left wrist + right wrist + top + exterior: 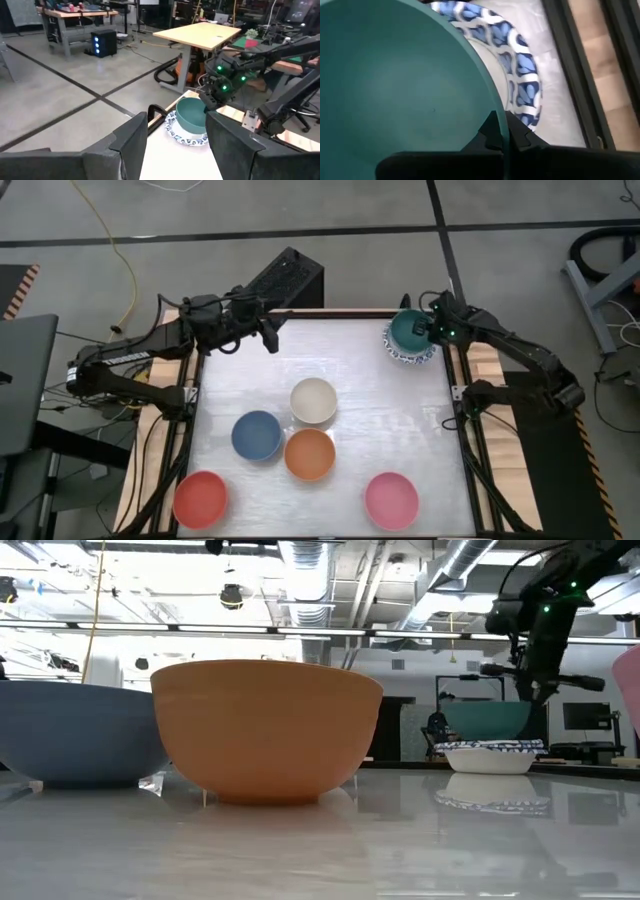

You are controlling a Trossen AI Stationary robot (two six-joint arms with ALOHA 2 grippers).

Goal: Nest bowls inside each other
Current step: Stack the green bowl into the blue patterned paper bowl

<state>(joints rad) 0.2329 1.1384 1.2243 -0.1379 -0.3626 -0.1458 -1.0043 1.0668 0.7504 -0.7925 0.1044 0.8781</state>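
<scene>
A teal bowl (407, 330) is at the table's far right corner, over a shallow white bowl with a blue-patterned rim (412, 359). My right gripper (504, 137) is shut on the teal bowl. The low view shows the teal bowl (487, 721) down at the patterned bowl's rim (490, 748); whether it rests in it, I cannot tell. My left gripper (268, 332) hangs open above the far left of the table, pointing level toward the teal bowl (192, 115), touching nothing. Cream (313, 400), blue (257, 434), orange (309, 454), red (200, 499) and pink (391, 500) bowls stand apart on the table. My right gripper pinches the teal bowl's rim (501, 120) on the side toward the table's right edge, one finger (492, 134) inside the bowl and one (520, 137) outside. The fingers slant down from above and from the right. The bowl sits open side up over the patterned bowl.
The table's raised dark frame (455, 395) runs close beside the patterned bowl. Bare white tabletop (380, 420) lies between the far right corner and the cluster of cream, blue and orange bowls. Red and pink bowls stand near the front edge.
</scene>
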